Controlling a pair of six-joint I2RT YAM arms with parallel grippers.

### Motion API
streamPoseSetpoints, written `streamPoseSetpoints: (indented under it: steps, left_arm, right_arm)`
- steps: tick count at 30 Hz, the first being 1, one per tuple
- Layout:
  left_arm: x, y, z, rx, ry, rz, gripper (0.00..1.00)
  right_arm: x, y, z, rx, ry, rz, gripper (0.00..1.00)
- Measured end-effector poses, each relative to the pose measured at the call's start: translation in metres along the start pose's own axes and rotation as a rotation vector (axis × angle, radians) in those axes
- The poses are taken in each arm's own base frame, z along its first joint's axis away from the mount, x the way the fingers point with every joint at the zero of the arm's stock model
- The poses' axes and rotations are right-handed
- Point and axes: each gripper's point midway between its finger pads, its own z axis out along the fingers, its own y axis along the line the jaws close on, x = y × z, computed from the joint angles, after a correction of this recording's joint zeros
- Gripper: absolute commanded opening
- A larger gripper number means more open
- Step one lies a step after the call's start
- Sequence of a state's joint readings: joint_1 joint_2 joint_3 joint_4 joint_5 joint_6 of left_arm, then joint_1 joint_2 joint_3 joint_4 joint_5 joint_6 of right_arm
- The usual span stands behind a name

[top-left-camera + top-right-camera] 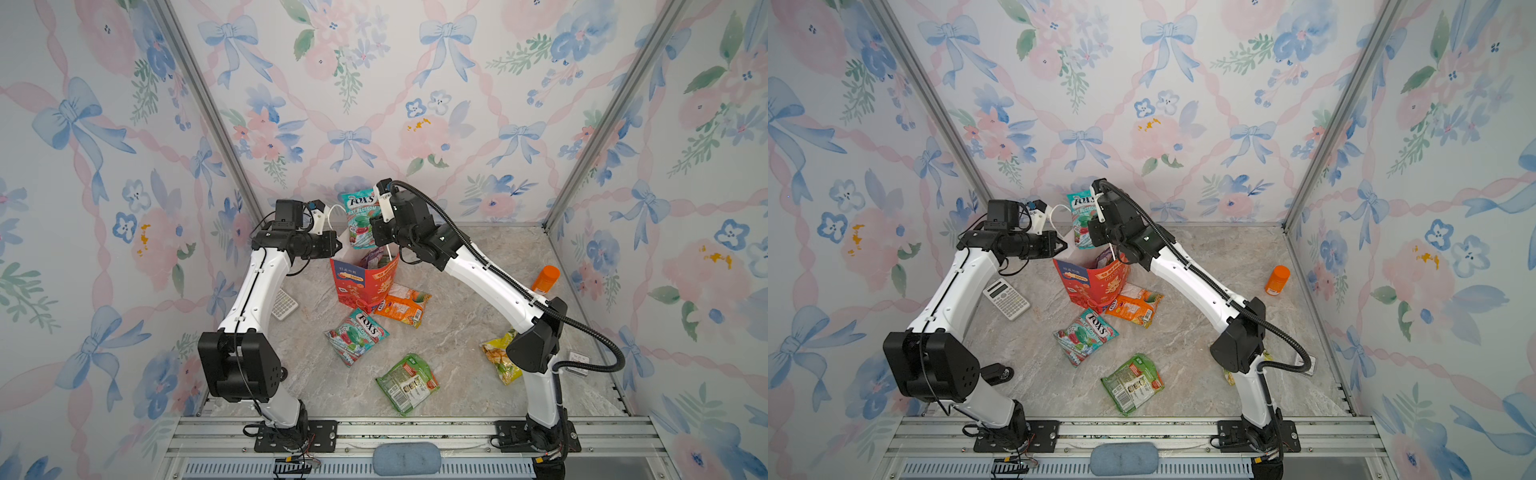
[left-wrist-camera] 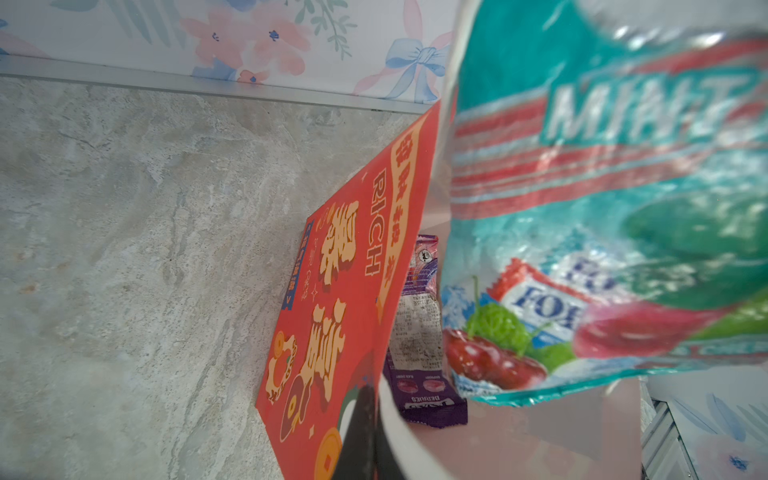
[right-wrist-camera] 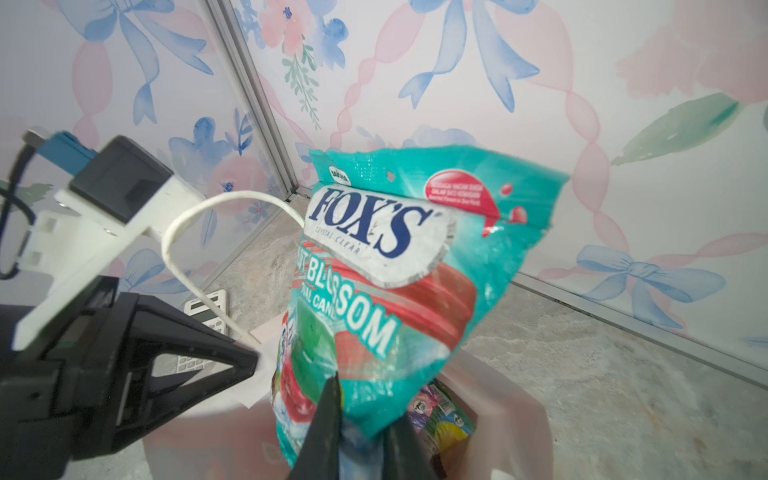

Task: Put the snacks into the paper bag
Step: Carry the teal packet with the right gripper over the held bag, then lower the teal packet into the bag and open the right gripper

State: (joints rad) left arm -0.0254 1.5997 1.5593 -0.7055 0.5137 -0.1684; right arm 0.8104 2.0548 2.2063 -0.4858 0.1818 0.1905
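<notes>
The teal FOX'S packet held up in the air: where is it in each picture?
In a top view: teal FOX'S packet near the middle, above the red paper bag.
In a top view: left of the middle, above the bag.
Left wrist view: close and blurred, next to the bag's red wall.
Right wrist view: in the middle, over the bag's opening.
Shared landmark: the bag.

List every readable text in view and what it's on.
"FOX'S", "CRYSTAL CLEAR", "BLOSSOM": held teal candy packet, in the right pincer.
"MINT": same packet.
"RICH": red paper bag.
"FOX'S": loose teal candy packet.
Too small or blurred: orange packet, green packet, purple packet, calculator.
</notes>
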Motion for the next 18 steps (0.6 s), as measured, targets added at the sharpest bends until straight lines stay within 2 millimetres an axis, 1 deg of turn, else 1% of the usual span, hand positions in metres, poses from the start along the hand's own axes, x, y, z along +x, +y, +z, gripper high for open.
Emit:
streamPoseSetpoints:
  steps: [4,7,14,18]
  left_arm:
    - [0.0,0.0,0.0,0.0,-0.001,0.0,0.0]
    - [0.0,0.0,0.0,0.0,0.0,0.0,0.0]
    - [0.0,0.0,0.0,0.0,0.0,0.0,0.0]
    - [0.0,0.0,0.0,0.0,0.0,0.0,0.0]
  right_arm:
    - [0.022,-0.006,0.005,0.022,0.043,-0.01,0.0]
    - [0.032,-0.008,0.002,0.026,0.06,-0.008,0.0]
    - [0.031,-0.009,-0.017,0.005,0.038,0.053,0.0]
    - [0.035,-0.008,-0.021,-0.009,0.029,0.096,0.0]
